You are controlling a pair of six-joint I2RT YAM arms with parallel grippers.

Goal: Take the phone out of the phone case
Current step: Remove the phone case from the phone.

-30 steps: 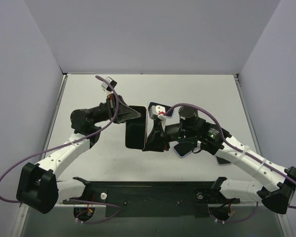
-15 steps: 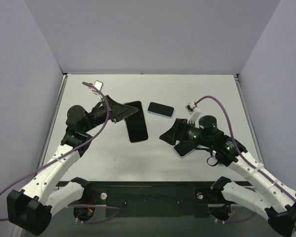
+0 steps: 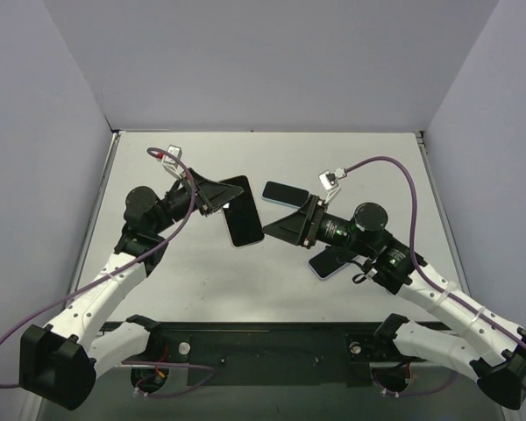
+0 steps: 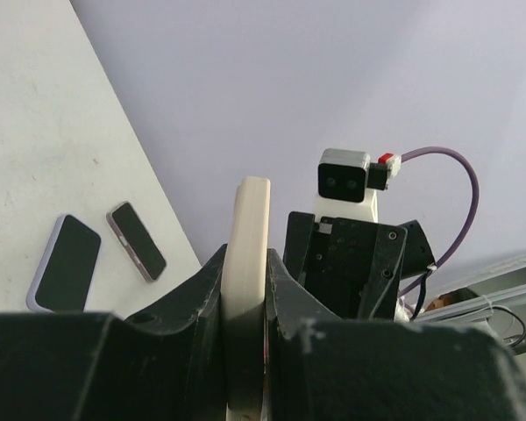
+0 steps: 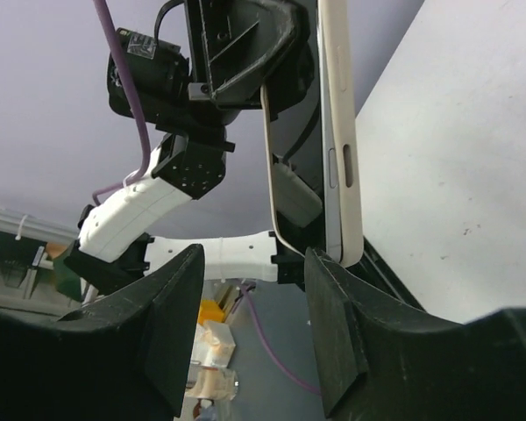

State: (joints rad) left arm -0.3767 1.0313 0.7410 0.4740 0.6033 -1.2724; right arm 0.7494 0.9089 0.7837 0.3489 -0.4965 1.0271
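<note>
The phone in its cream case (image 3: pixel 245 215) is held off the table, screen towards the top camera. My left gripper (image 3: pixel 221 198) is shut on its upper left edge. In the left wrist view the cream edge (image 4: pixel 246 246) stands between the shut jaws of the left gripper (image 4: pixel 245 272). My right gripper (image 3: pixel 279 228) is open and empty, just right of the phone and not touching it. In the right wrist view the phone's cream side with buttons (image 5: pixel 340 140) hangs just above the right finger of the open right gripper (image 5: pixel 254 263). A thin cream strip (image 5: pixel 271 167) borders its dark face.
A second phone with a pale blue rim (image 3: pixel 286 194) lies on the table behind the right gripper. A third phone (image 3: pixel 326 263) lies partly under the right arm. Two phones on the table show in the left wrist view, one left of the other (image 4: pixel 137 240).
The grippers were together at the phone, then the right one pulled away right, empty. It has now moved back left, close to the phone. The left gripper carried the phone down.
</note>
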